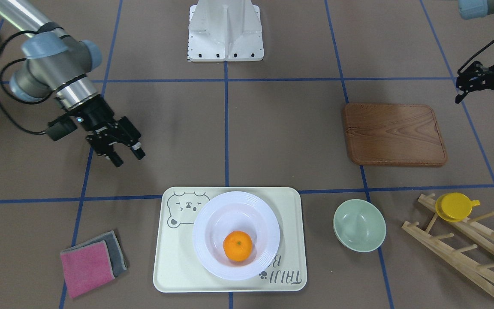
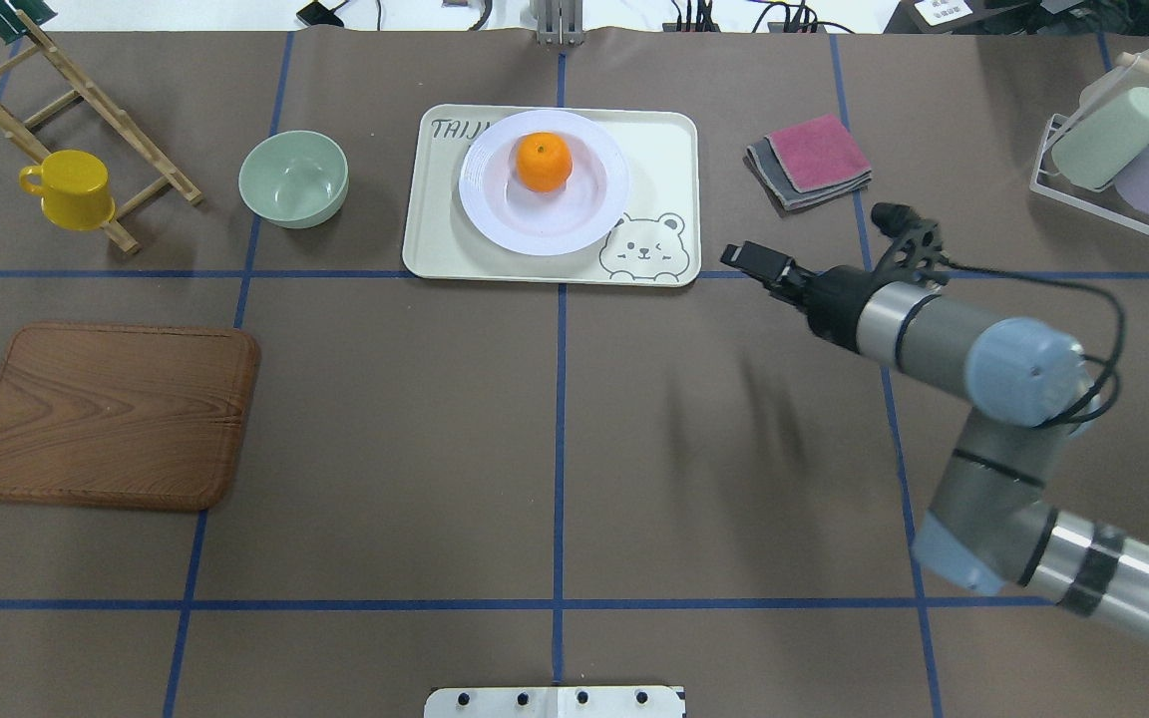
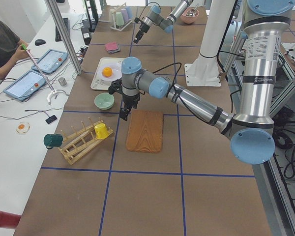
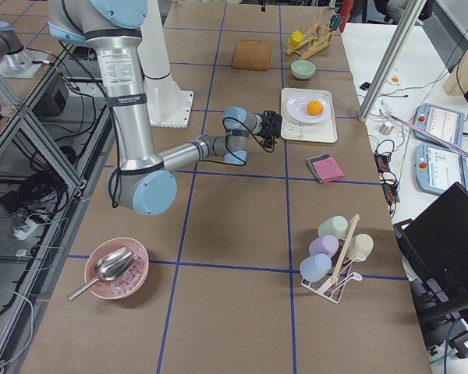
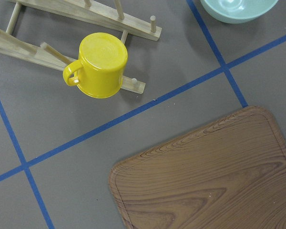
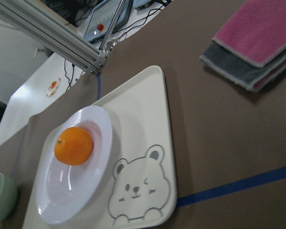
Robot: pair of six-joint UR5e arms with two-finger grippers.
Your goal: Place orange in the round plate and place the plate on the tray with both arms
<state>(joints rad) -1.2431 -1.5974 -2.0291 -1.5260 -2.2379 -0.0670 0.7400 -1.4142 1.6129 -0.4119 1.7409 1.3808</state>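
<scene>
- Orange lies in the hollow of the round plate, off centre, toward the plate's side away from the robot; stem dimple faces up.
- Round plate sits on the tray, roughly in the middle, covering part of the lettering; the bear drawing shows clear beside it.
- Tray lies flat on the desk, on the operators' side, astride the centre blue tape line.
- Right gripper hangs above the bare desk, close beside the tray's corner, on the robot's side of the folded pink and grey cloths. Jaws stand apart, nothing between them. Its wrist view takes in the tray, plate and orange at a slant.
- Left gripper hangs near the wooden board, fingers spread wide, holding nothing. Its wrist view looks down on a corner of the board.
- Green bowl stands just beside the tray, on the robot's left, not touching it.
- Yellow cup rests upside down on the wooden rack, beyond the bowl.
</scene>
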